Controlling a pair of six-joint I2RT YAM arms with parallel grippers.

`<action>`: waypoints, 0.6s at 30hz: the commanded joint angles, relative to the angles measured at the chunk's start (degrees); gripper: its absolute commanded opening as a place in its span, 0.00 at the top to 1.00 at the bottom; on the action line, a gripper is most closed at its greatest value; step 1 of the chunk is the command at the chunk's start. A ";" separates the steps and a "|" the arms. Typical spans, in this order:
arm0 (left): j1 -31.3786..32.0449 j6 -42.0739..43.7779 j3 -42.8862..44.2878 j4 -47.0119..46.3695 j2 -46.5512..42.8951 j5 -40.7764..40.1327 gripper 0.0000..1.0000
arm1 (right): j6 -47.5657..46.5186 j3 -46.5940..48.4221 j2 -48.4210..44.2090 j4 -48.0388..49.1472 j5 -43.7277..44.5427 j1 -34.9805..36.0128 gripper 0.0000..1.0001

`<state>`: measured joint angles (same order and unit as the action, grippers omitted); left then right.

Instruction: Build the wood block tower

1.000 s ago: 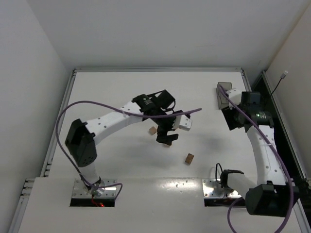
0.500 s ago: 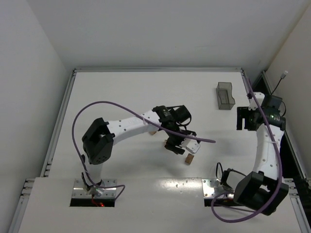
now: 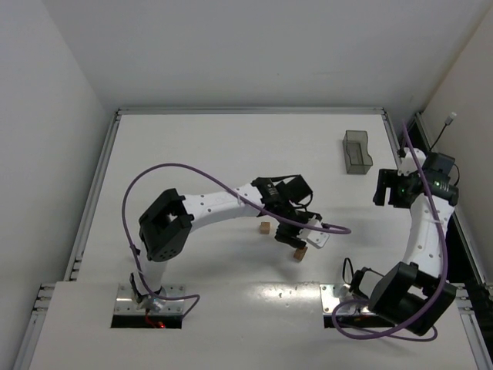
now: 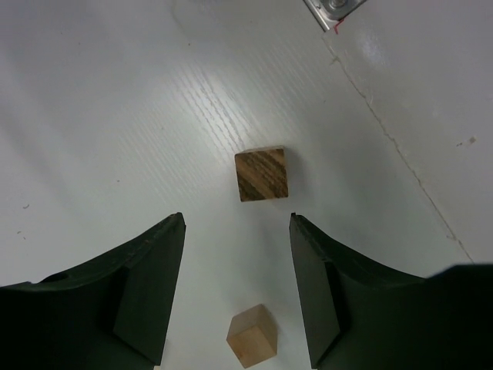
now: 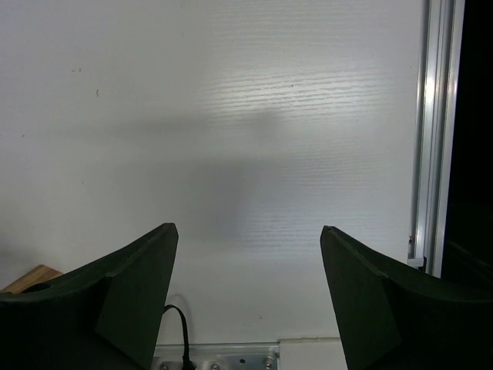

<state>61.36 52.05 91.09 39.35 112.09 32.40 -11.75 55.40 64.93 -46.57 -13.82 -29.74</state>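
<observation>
Two small wood blocks show in the top view: one (image 3: pixel 265 227) just left of my left gripper (image 3: pixel 296 237) and one (image 3: pixel 300 253) just in front of it. In the left wrist view my left gripper (image 4: pixel 237 221) is open; a light cube (image 4: pixel 252 335) lies on the table low between the jaws, untouched, and a darker-grained block (image 4: pixel 262 174) lies beyond the fingertips. My right gripper (image 3: pixel 389 189) hangs near the right edge, open and empty in its wrist view (image 5: pixel 248 229). No stacked tower shows in any view.
A dark translucent bin (image 3: pixel 357 152) stands at the back right. The table's metal rail (image 5: pixel 435 131) runs along the right. A tan wooden corner (image 5: pixel 27 279) peeks in at the right wrist view's lower left. A mounting plate (image 4: pixel 333 11) lies at the near edge.
My left arm has swung right and toward the near edge, from mid-table to over the front block, leaving a block uncovered at its left. My right arm moved only a little, near the right edge.
</observation>
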 commanded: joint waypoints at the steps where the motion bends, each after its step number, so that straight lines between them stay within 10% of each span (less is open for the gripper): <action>1: 1.57 -0.55 -0.21 -3.31 0.41 2.75 0.47 | 0.85 1.56 0.03 0.86 -2.26 -1.11 0.28; 18: 2.71 -2.92 -0.21 -4.55 3.75 4.60 0.48 | 0.32 1.56 0.55 0.86 -4.37 -2.17 0.28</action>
<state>62.94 49.78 90.78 37.45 115.59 34.20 -11.77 55.40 65.39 -46.59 -16.64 -31.66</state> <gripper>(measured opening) 0.521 0.719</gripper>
